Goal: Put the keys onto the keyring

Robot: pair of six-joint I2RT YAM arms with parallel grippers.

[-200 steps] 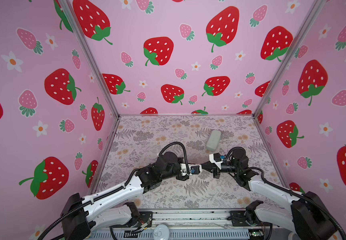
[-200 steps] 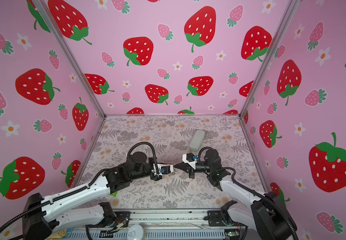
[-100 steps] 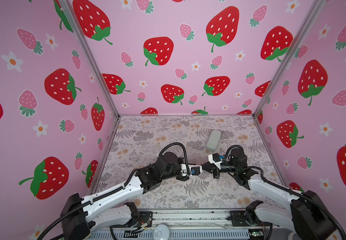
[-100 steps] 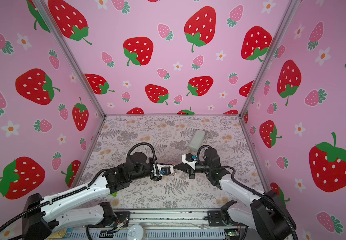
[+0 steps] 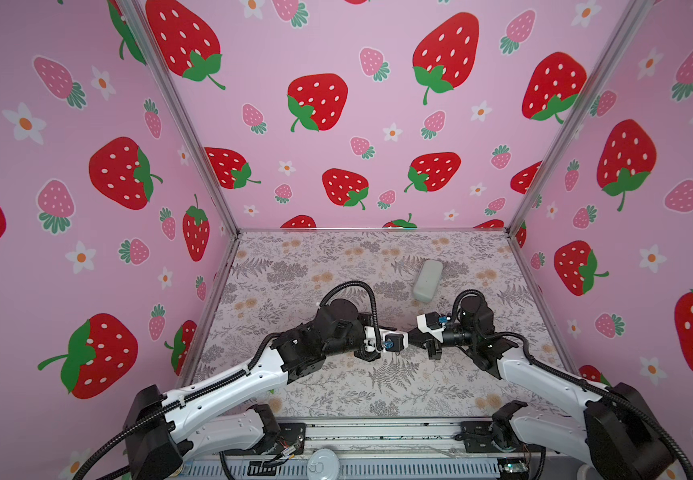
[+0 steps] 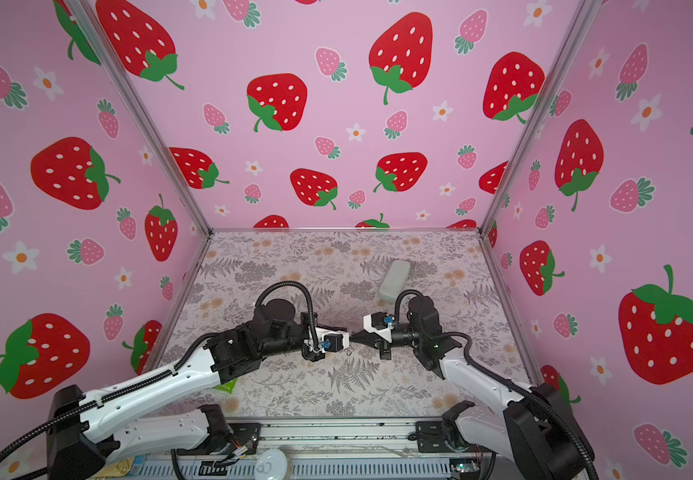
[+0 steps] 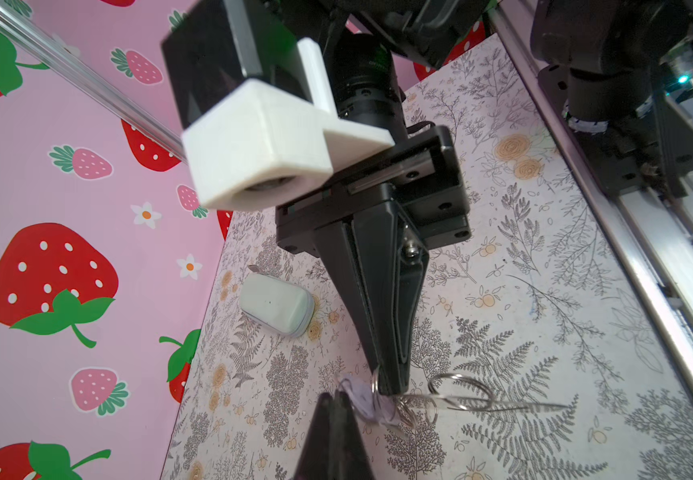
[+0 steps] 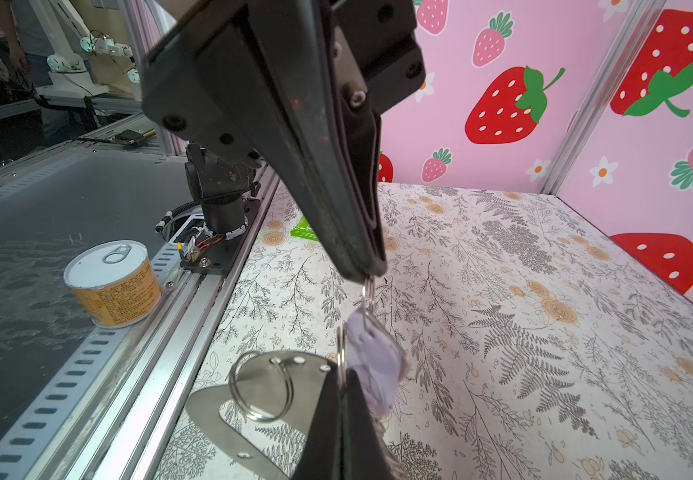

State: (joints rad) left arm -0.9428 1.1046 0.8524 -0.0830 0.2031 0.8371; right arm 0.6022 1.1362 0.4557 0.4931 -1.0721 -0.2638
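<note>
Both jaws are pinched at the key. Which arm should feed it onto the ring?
Left, probably. The left gripper is shut on the top of the lilac key, so it steers the key. The right gripper pinches the keyring hanging beside it, so it serves better as the anchor.

The keys (image 8: 372, 365), a small pale lilac head on a thin silver ring, hung in the air, tilted. Just beside them hung the keyring (image 8: 311, 374), a flat grey loop with silver rings along one edge.
</note>
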